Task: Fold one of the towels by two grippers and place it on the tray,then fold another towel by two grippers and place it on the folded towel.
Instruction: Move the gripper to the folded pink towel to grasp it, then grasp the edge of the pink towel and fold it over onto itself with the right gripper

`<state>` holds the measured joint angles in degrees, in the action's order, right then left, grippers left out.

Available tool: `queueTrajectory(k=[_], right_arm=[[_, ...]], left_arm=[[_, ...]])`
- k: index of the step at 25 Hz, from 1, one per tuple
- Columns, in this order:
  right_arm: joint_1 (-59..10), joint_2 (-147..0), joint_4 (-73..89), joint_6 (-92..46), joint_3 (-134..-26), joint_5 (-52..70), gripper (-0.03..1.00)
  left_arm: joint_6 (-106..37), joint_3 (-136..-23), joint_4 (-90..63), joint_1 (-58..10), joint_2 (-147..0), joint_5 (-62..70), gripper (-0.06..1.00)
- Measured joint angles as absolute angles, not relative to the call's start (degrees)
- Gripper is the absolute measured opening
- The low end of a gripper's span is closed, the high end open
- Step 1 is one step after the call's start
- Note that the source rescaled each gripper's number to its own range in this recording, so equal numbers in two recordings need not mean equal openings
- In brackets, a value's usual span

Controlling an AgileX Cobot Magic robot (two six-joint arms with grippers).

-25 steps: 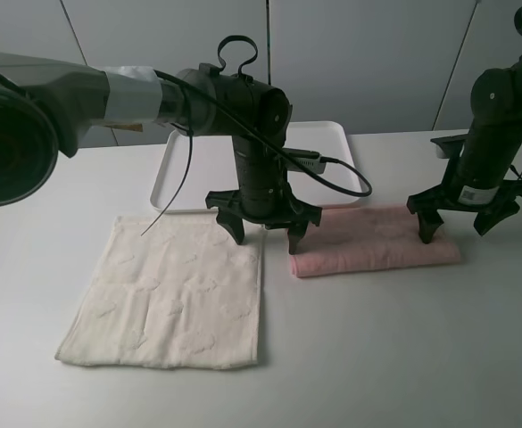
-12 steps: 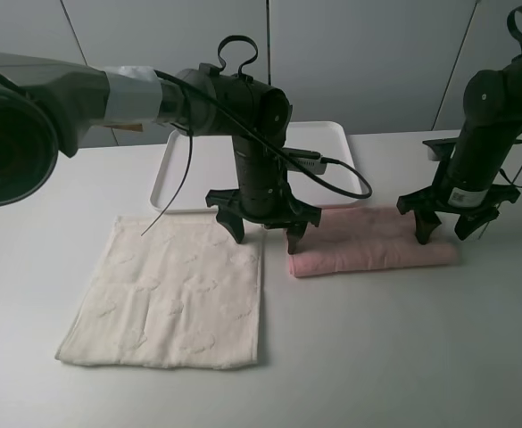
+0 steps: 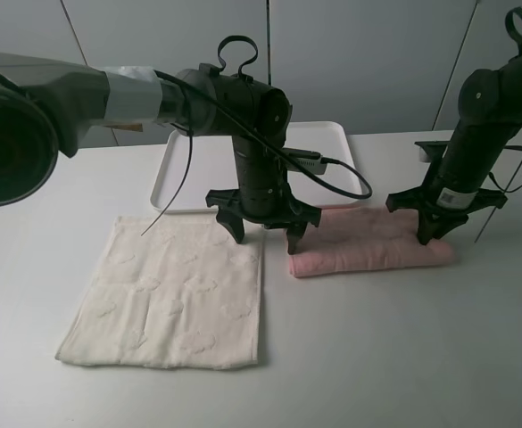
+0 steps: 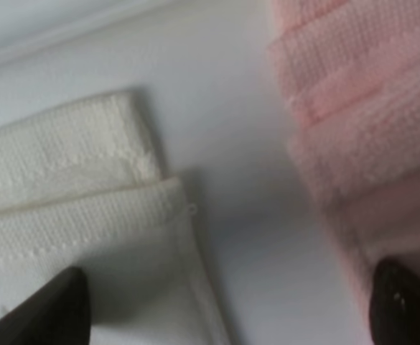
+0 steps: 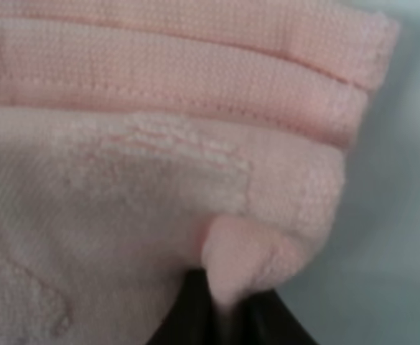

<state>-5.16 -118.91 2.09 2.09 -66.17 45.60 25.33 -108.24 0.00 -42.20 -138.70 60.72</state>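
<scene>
Currently right gripper (image 3: 433, 234) is clamping pink towel (image 3: 368, 248) at right end; left gripper (image 3: 266, 229), jaws apart, is hovering at left end. You are handling left-right long axis.

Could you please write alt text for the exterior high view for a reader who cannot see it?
The right pincer is shut on the right end of a folded pink towel, while the left pincer hangs open over the gap between it and a flat cream towel. A white tray lies behind them.
</scene>
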Motion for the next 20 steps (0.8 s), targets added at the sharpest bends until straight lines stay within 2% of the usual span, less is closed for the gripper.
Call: queueTrajectory(k=[11, 20], right_arm=[[-5.2, -117.3, 3.0, -0.9, -65.7, 45.5, 0.04], [-5.2, -109.6, 9.2, -3.7, -65.2, 49.4, 0.04]], left_arm=[[25.1, -108.2, 0.0, -42.2, -138.7, 60.7, 1.0], [23.9, -108.2, 0.3, -42.2, -138.7, 60.5, 1.0]])
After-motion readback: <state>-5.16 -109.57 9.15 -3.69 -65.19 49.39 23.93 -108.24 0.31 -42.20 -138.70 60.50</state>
